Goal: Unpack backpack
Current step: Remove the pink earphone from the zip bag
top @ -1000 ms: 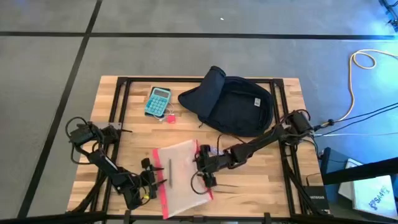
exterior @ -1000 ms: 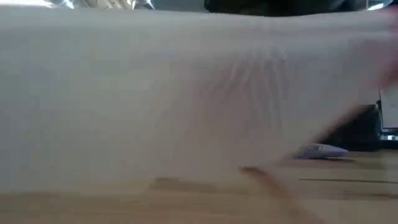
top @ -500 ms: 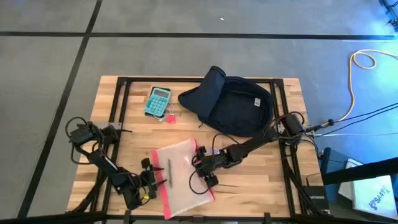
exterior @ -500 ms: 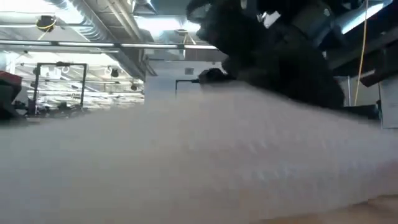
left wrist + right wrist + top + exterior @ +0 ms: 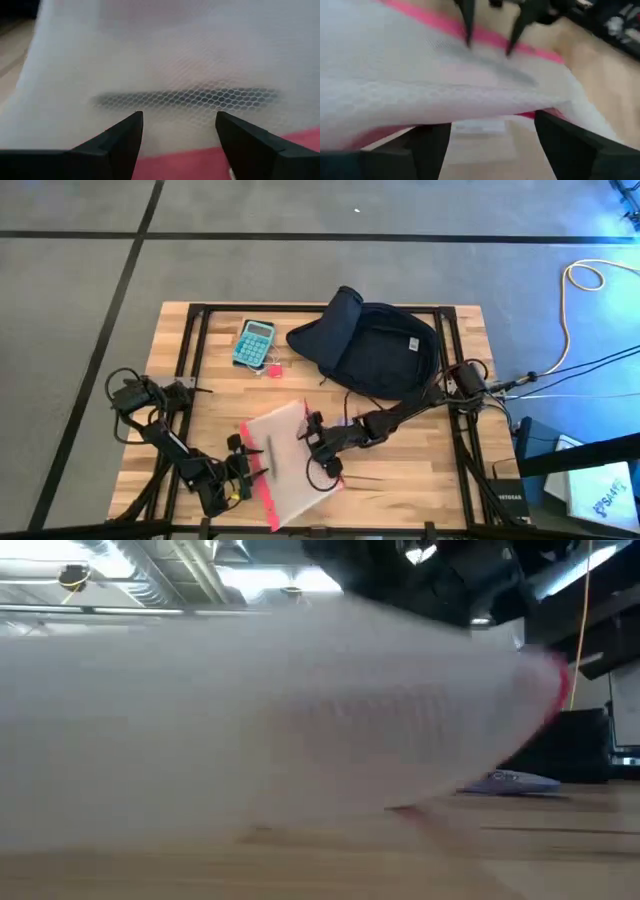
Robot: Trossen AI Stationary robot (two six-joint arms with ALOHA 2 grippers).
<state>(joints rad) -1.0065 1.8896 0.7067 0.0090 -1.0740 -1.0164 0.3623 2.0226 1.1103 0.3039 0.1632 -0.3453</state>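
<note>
The navy backpack [image 5: 375,350] lies flat at the table's far right, its open mouth toward the left. A clear mesh pouch [image 5: 285,465] with red edges lies near the front edge and holds a dark pen-like thing [image 5: 185,97]. My right gripper [image 5: 318,448] is open at the pouch's right side. The pouch's red-edged right end [image 5: 558,680] is raised off the table. My left gripper [image 5: 252,463] is open over the pouch's left red edge [image 5: 280,150]. My right gripper meets the pouch's right edge [image 5: 540,114] with open fingers [image 5: 427,145], coming level from the table's right. That edge arches up over the fingertips, with bare table showing beneath it. My left gripper's fingertips [image 5: 469,27] point down at the pouch beside its red edge. I cannot tell whether they touch it.
A teal calculator [image 5: 254,342] and a small red thing [image 5: 271,369] lie at the far left of the backpack. A small pale object [image 5: 510,780] lies on the table right of the pouch.
My right gripper has gone toward the table's left edge. The pouch has slid a little that way with it, toward my left gripper. Its right side is still off the table while its left edge stays down.
</note>
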